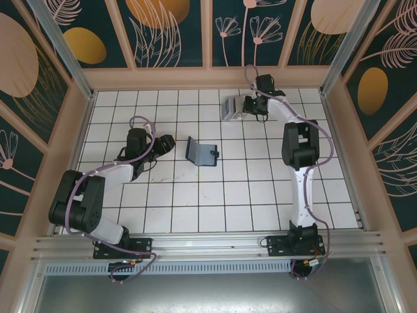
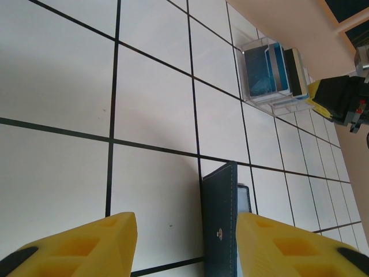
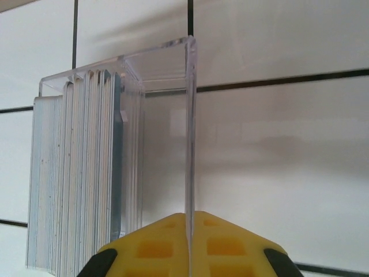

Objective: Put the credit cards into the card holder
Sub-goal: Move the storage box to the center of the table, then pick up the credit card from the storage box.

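just left of the right pincer (image 3: 189, 245), credit cards (image 3: 75, 173) stand stacked upright.

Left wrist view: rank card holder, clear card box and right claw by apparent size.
1. clear card box and card holder: look about alike; the holder runs off the bottom edge, so I won't rank them.
2. right claw: smallest, farther from the camera and partly cut by the right edge.

Lab-style robot test cell: white-tiled table (image 1: 215, 195), aluminium rail (image 1: 208, 244), floral-patterned panel walls (image 1: 169, 29).
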